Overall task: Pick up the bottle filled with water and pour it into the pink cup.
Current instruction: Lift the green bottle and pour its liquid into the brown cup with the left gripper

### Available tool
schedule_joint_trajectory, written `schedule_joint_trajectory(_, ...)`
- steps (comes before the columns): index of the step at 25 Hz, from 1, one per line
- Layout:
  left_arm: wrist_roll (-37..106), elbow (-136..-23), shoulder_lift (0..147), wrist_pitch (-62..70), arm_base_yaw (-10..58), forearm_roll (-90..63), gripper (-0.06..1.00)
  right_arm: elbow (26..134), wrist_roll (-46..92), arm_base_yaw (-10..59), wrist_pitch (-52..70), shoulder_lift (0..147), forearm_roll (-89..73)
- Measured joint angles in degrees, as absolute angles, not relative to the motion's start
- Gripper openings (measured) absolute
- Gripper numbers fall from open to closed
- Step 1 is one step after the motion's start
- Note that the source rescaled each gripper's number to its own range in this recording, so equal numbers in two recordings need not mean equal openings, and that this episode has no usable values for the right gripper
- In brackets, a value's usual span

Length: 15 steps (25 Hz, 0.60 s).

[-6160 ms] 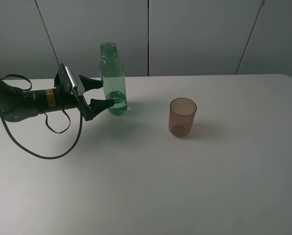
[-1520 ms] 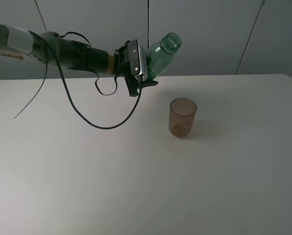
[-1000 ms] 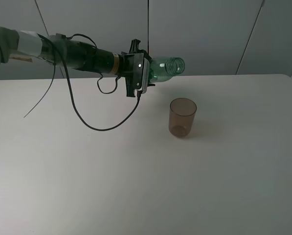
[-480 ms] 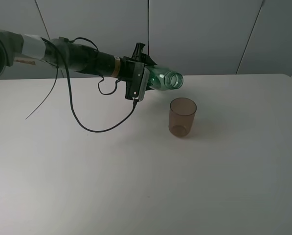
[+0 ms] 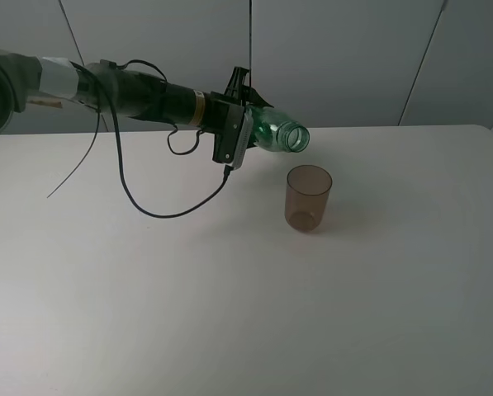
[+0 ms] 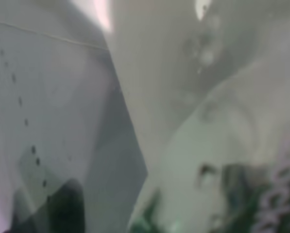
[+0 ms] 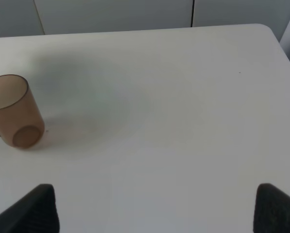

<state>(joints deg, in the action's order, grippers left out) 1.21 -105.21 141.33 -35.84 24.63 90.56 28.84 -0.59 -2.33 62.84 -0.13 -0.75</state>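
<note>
My left gripper (image 5: 241,137) is shut on the green bottle (image 5: 277,134) and holds it in the air, lying almost level. Its open mouth points right and slightly down, just above and left of the pink cup (image 5: 309,198). The cup stands upright on the white table (image 5: 229,313); I see no stream of water. The left wrist view is filled by the blurred bottle wall (image 6: 208,121). My right gripper (image 7: 154,211) is open and empty, low over the table, with the cup (image 7: 13,111) far off to one side of it.
A black cable (image 5: 147,202) hangs from the left arm (image 5: 122,91) down to the table. A grey panelled wall (image 5: 353,58) stands behind the table's far edge. The right arm does not show in the exterior view.
The left gripper took the bottle, lifted it toward the cup and tipped it from upright to nearly level. In the last half second the mouth dipped only slightly.
</note>
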Motion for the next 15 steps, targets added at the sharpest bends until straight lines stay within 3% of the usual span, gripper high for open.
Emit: schedule_joint_trajectory(15, 7.0, -105.42, 141.33, -31.9, 26.35, 92.09, 0.01, 28.84, -0.59, -2.33, 62.84, -0.13, -0.75)
